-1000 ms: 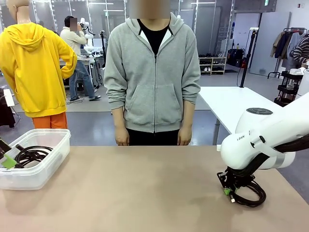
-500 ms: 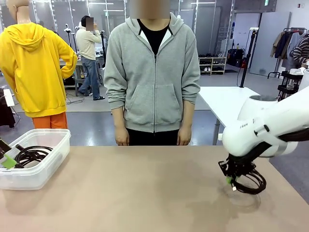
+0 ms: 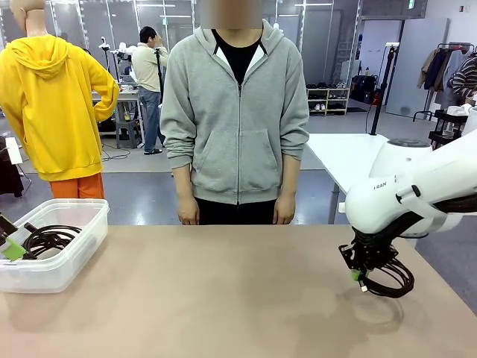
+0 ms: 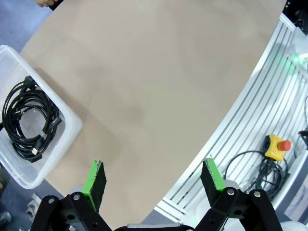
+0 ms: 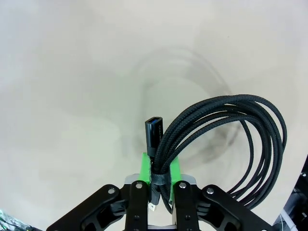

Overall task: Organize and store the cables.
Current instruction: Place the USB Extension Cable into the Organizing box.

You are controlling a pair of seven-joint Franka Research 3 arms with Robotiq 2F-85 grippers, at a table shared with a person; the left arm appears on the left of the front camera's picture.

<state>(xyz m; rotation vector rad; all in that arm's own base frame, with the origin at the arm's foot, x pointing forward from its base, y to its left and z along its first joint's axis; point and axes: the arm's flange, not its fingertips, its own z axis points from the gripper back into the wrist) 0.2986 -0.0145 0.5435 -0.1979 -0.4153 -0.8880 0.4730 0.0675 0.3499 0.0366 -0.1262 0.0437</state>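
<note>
My right gripper [image 5: 158, 185] is pinched shut on a coiled black cable [image 5: 231, 144], gripping it right at the small tie where the strands bunch together — that is the one spot where a narrow grip catches every loop at once. The coil hangs off my fingers just above the table [image 3: 223, 298] on its right side, its shadow on the surface below. My left gripper [image 4: 154, 180] hangs wide open with nothing between its pads, beside the clear plastic bin [image 3: 71, 257] at the table's left end. Another coiled cable [image 4: 30, 120] already lies in that bin, so I judge mine belongs there too — well across the table.
</note>
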